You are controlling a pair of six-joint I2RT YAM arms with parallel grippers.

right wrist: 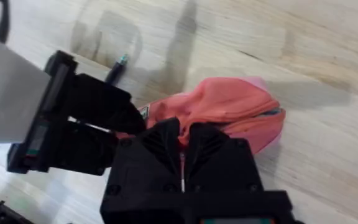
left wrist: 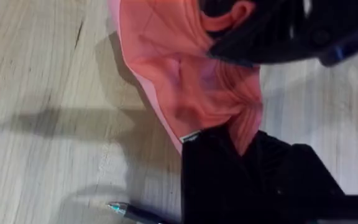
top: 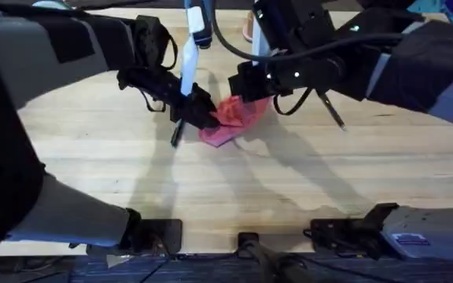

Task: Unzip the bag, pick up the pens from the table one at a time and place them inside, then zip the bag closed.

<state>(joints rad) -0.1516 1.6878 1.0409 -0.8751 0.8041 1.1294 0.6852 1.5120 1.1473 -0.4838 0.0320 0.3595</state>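
From overhead, the table [top: 234,189] is a pale butcher-block top with long plank seams, and soft arm shadows fall across its middle. The bag [top: 234,118], a crumpled pink pouch, lies on the far half of the table, near its centre line. The left gripper [top: 203,112] meets the bag's left end and the right gripper [top: 250,88] sits on its far right part, so both touch the fabric. One pen [top: 177,135] lies just left of the bag, under the left gripper; another pen [top: 330,108] lies to the right of the bag, apart from it. Beyond the near table edge the floor is dark, and a white and blue object stands behind the bag.

In the left wrist view, the bag [left wrist: 185,81] is bunched in folds on pale wood grain [left wrist: 42,124]. A black finger [left wrist: 229,168] presses into the fabric's edge, so the left gripper is pinched on the bag. A pen tip [left wrist: 120,210] lies on the wood just beside the bag.

In the right wrist view, the bag [right wrist: 229,112] rises in a hump against the right gripper [right wrist: 182,140], whose fingers are pressed together on a fold. The left gripper [right wrist: 129,121] touches the bag's other end, with the greenish-tipped pen [right wrist: 117,68] just beyond it.
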